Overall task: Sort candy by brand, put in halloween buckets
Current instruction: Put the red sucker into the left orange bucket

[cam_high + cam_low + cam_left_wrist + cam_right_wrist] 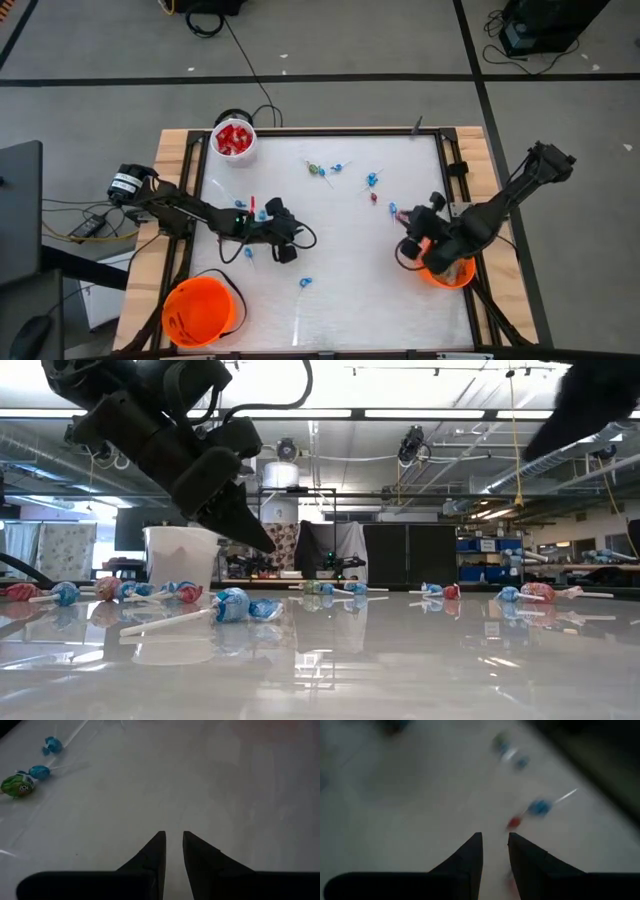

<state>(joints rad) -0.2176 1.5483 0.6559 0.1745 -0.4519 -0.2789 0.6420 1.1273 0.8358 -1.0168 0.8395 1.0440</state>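
Lollipops lie scattered on the white table: a green one [318, 170], blue ones [372, 180] and a red one [375, 197]. My left gripper [297, 238] hovers over the table's middle left, slanting down, its fingers [155, 852] a narrow gap apart and empty. My right gripper [402, 224] is above the table's right side, beside a small orange bucket [447, 270], open and empty [495, 837]. A white bucket [234, 138] of red candy stands at the far left. A large orange bucket [200, 310] stands at the near left.
More blue lollipops [247, 253] lie near my left gripper and toward the near edge [305, 283]. In the left wrist view a green lollipop [17, 785] and a blue one [39, 771] lie ahead. Black frame rails [455, 165] border the table.
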